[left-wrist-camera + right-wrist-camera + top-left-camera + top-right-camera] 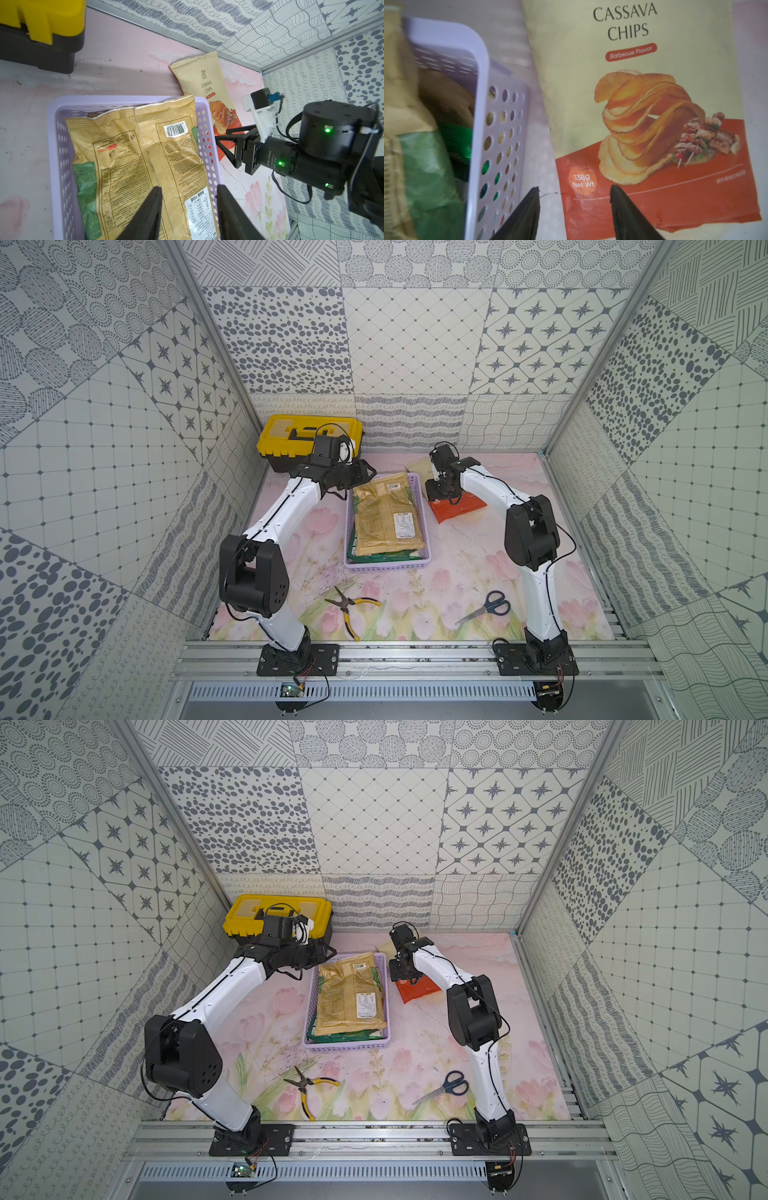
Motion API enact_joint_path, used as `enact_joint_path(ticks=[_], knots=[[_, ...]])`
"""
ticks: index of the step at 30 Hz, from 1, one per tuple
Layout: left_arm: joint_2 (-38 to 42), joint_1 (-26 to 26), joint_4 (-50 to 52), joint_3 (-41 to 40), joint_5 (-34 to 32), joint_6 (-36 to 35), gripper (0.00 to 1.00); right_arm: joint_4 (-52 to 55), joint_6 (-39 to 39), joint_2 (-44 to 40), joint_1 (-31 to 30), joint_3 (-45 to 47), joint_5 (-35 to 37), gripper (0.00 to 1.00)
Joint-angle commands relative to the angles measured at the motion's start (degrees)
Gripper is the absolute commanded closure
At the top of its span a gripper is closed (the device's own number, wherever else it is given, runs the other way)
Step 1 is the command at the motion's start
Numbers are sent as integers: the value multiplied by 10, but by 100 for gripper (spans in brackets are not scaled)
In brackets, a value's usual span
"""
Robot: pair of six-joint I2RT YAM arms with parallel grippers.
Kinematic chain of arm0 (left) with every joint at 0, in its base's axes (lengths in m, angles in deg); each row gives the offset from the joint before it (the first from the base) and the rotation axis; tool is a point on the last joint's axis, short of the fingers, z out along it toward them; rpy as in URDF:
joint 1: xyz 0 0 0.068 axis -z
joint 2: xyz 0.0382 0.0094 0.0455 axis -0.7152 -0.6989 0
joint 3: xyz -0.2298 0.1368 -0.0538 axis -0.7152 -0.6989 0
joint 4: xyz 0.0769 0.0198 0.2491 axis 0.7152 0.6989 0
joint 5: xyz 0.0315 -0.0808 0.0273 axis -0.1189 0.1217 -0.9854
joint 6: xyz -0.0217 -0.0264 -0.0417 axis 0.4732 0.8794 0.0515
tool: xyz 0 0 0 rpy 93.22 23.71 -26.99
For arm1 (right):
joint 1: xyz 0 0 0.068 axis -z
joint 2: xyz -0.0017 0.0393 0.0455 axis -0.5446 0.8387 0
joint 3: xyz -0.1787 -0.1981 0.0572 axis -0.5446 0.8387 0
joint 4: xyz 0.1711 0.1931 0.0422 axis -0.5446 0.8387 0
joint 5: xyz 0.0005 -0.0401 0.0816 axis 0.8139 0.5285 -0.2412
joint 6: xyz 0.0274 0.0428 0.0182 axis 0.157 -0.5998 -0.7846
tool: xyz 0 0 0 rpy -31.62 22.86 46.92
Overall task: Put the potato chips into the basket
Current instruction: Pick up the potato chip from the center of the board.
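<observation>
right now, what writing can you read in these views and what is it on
"CASSAVA CHIPS": cream-orange bag, lying beside the basket.
"Barbecue Flavor": red pill on that bag.
"138g Net Wt": orange circle on that bag.
Tan-gold bag in the basket: barcode digits and fine print too small to read.

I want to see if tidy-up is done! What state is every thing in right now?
basket: holds stacked bags
tan-gold bag: in basket, on top, back up
green bag: in basket, underneath
Cassava Chips bag: flat on table, outside basket
toolbox: shut
pliers: handles spread, on table
scissors: closed, on table
left gripper: open, empty, over basket
right gripper: open, empty, above Cassava bag's edge
</observation>
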Motion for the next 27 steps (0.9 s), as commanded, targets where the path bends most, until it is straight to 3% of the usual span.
enact_joint_path(ticks=[1, 11, 15, 19, 27], knots=[[4, -10, -27, -4, 12, 4, 53, 4, 36, 18, -2, -14, 37, 43], [-4, -23, -27, -6, 14, 15, 53, 21, 43, 67, -2, -14, 38, 50], [-9, -24, -23, -5, 12, 21, 53, 25, 40, 67, -2, -13, 30, 71], [-9, -23, -21, -5, 10, 21, 53, 23, 33, 50, -2, -8, 42, 100], [-11, -25, -17, -5, 3, 20, 53, 24, -5, -3, 4, -6, 26, 100]])
